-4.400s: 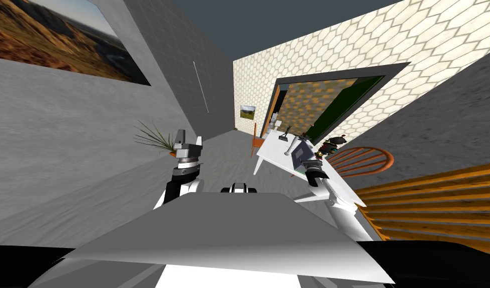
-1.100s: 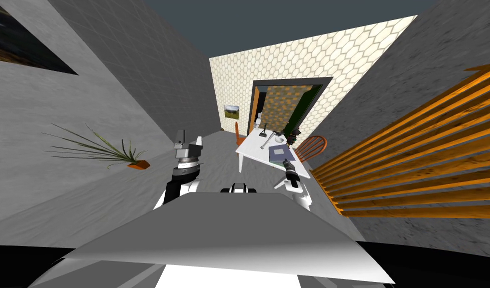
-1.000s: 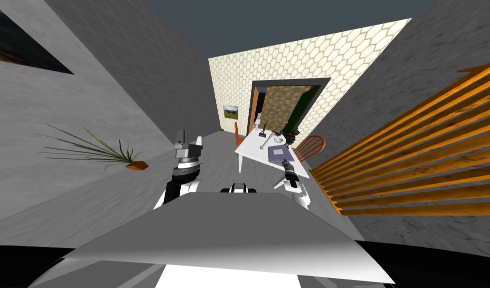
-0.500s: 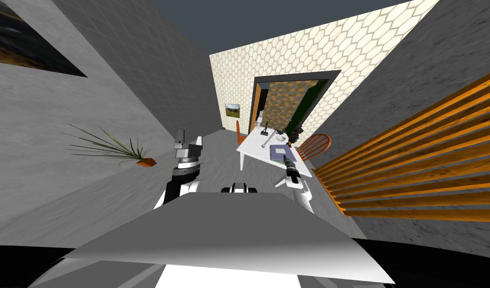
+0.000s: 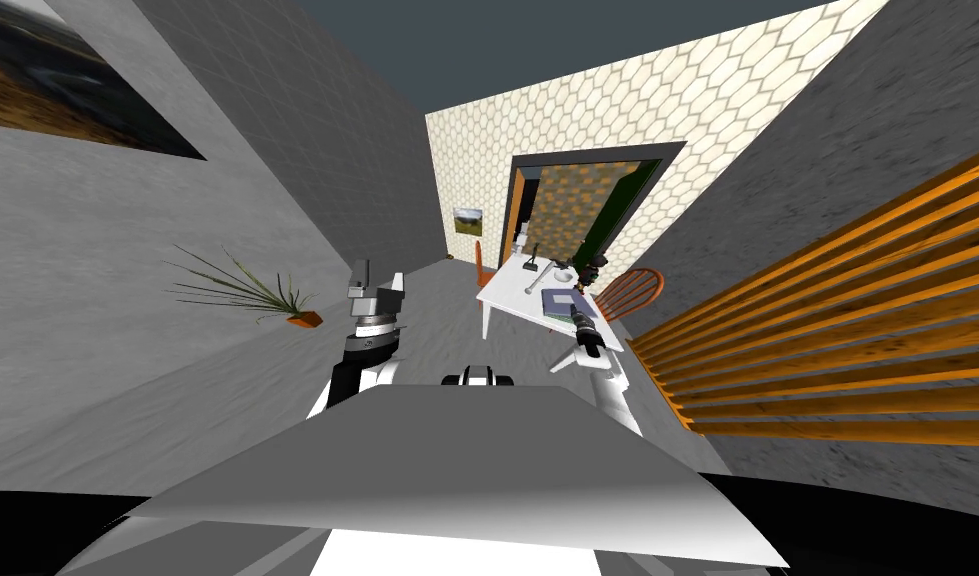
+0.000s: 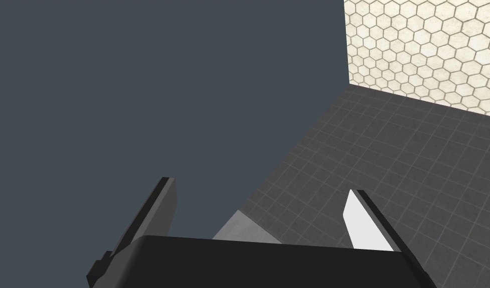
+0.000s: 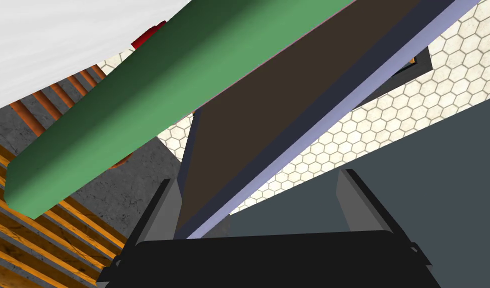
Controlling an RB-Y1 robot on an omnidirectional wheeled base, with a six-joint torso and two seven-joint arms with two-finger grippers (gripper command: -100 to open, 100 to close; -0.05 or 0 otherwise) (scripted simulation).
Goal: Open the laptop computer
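As the right gripper (image 5: 577,315) sits wide open and empty by the partly open grey-blue laptop (image 5: 560,300), at one o'clock, pushing its lid (image 7: 289,110) further open should come next.

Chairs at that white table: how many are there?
2. A round-backed orange chair stands right of the white table; a second orange chair stands at its far left corner. More may be hidden.

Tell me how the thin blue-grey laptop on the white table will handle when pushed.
The thin blue-grey laptop, partly open, looks rigid, so it probably won't flop. Lying low on the smooth white table, it may slide rather than tip.
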